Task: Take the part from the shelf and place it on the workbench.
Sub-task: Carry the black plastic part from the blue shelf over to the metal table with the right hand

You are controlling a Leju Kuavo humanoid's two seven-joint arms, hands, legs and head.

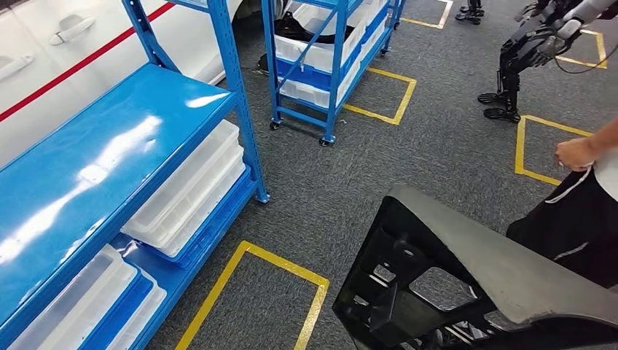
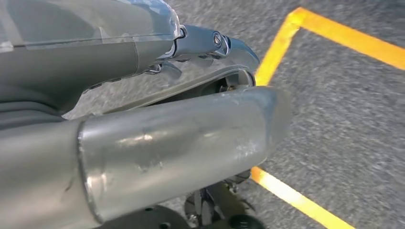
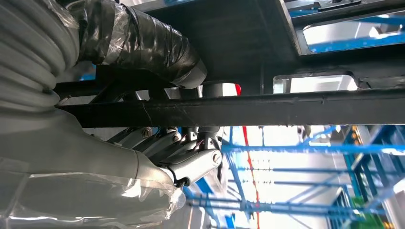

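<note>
Part off shelf, carried.
Right robot hand (image 3: 157,114) gripped the black part (image 1: 466,284); left robot hand (image 2: 157,138) state unclear. Risk: part clips person (image 1: 583,211) at right edge.

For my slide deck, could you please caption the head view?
Black car part carried low past a blue shelf rack holding white plastic bins, a person standing alongside on grey carpet.

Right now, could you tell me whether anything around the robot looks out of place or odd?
One thing: a second humanoid robot stands bent over on the carpet beyond the yellow floor boxes. Otherwise the blue shelf, its white bins and the black part look orderly.
</note>
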